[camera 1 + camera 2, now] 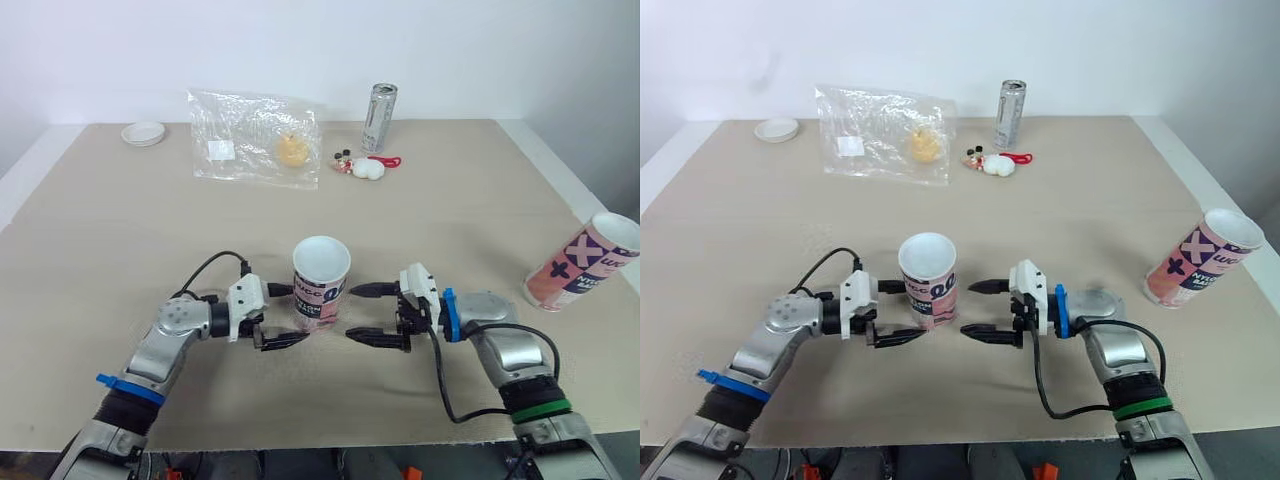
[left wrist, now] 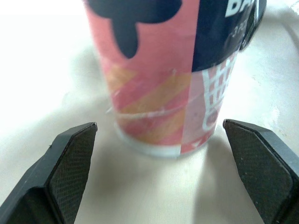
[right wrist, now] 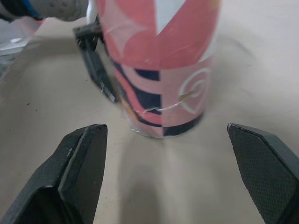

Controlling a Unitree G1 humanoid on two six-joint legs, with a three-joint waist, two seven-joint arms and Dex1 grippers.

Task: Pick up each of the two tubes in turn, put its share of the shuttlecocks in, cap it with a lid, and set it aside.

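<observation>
Head view: 1 pink-and-navy tube (image 1: 321,284) stands upright, mouth uncovered, near the front of the beige table (image 1: 120,230). The left gripper (image 1: 284,316) is spread wide at its base, the right gripper (image 1: 362,314) equally spread just beside it. A 2nd tube (image 1: 588,263) stands upright by the right edge. A plastic bag (image 1: 255,136), drink can (image 1: 379,117) and white lid (image 1: 143,133) sit far back

Left wrist view: the tube's base sits between parted fingers (image 2: 70,163), apart from both

Right wrist view: fingers (image 3: 79,163) parted, tube ahead, untouched
</observation>
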